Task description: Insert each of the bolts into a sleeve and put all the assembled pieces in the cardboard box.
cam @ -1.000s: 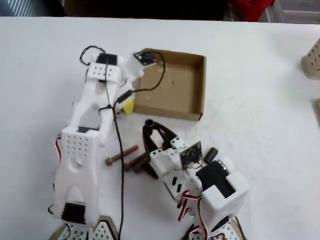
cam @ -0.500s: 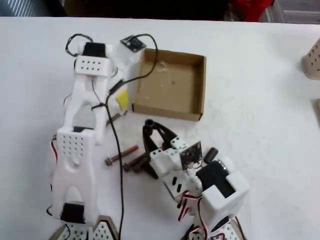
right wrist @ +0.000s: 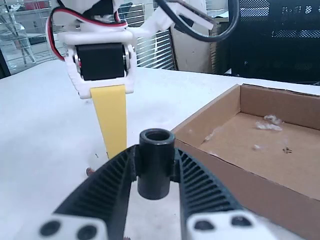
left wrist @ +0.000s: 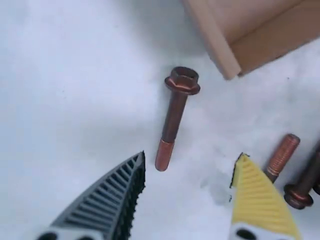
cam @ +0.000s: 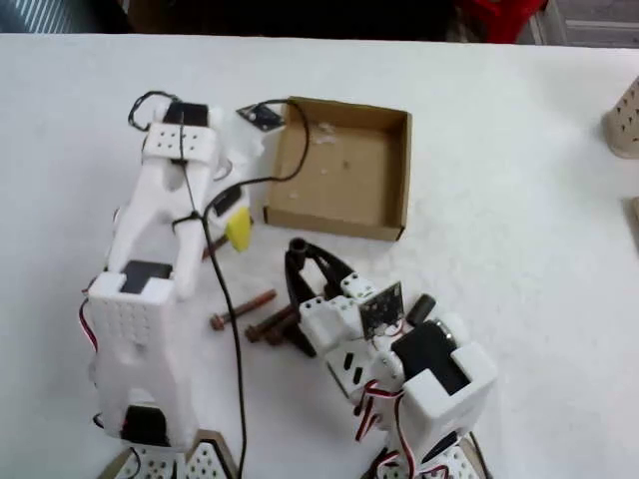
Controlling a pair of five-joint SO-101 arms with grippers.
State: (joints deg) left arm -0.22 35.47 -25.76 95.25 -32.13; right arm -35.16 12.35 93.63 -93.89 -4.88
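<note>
i'm seeing the left gripper [left wrist: 192,156] hanging open over a loose bolt [left wrist: 175,117] lying just beside the cardboard box [cam: 334,220] corner. right gripper [right wrist: 155,150] is clamping a black sleeve [right wrist: 156,175] upright, more bolts [cam: 243,308] lying nearby.

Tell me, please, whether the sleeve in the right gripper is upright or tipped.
Upright: the sleeve stands with its bore up, clamped in the right gripper.

A white tabletop [cam: 529,230] runs wide. Well off from the right tool [cam: 298,249], at the tabletop's edge, stands a pale block [cam: 624,120] full of holes. Past the far edge sits a red thing [cam: 499,15].
</note>
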